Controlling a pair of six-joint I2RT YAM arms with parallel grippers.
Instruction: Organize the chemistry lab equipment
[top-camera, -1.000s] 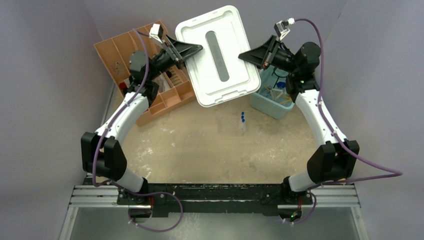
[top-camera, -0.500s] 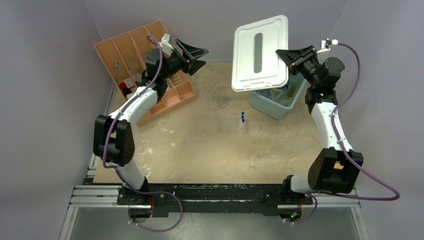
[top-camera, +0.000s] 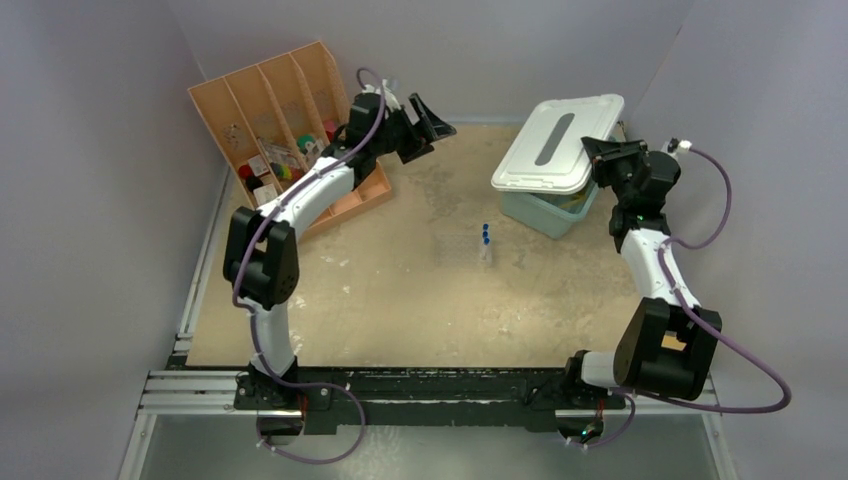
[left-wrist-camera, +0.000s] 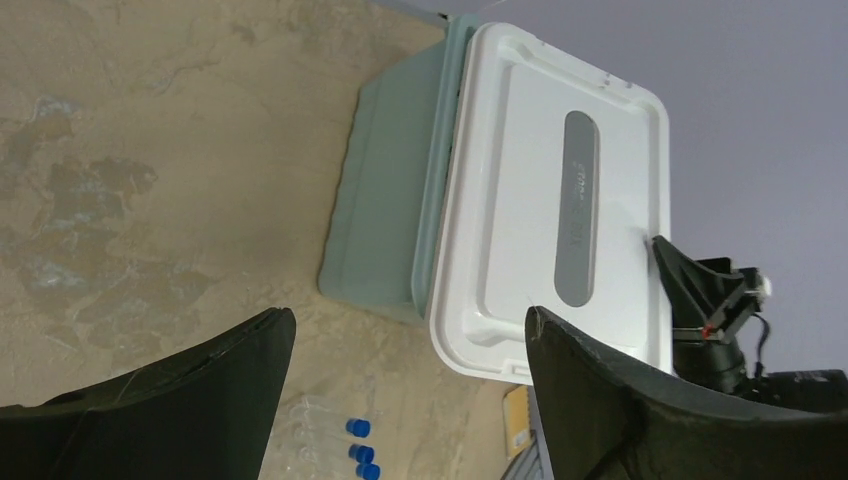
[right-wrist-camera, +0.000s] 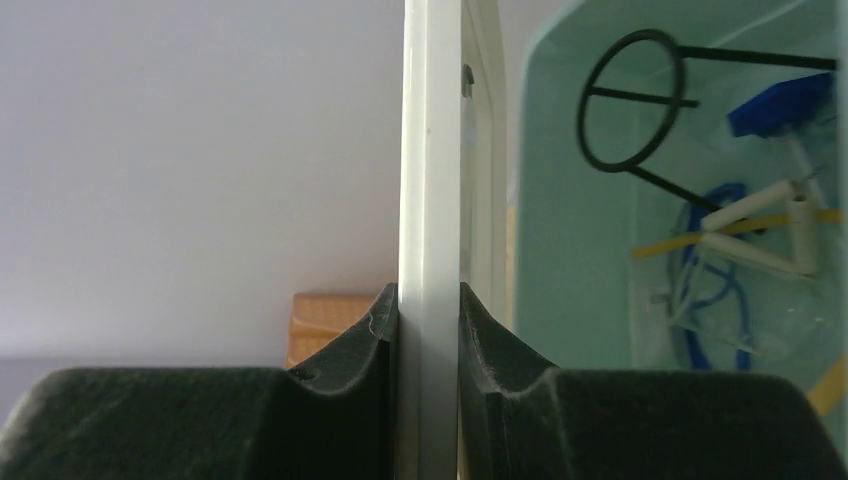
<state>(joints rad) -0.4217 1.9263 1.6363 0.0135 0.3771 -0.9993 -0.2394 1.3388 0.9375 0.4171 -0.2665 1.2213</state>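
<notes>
Right gripper (right-wrist-camera: 428, 300) clamps the white lid (top-camera: 556, 147) by its rim, tilted over the teal bin (top-camera: 545, 212) that holds the black wire ring (right-wrist-camera: 633, 98) and blue tools (right-wrist-camera: 780, 103). The clear tube rack (top-camera: 470, 248) stands near-left of the bin. Left gripper (top-camera: 430, 125), sharing the lid a second ago, now gapes empty far left of the bin. Best practice: hold the pinch firm and lower the lid level.

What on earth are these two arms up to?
Two robot arms are tidying up. The right claw grips the white lid by its edge, over the teal bin, which holds a wire ring and blue tools. The left claw is open and empty, near the peach organizer. A tube rack with blue-capped tubes stands mid-table.
</notes>
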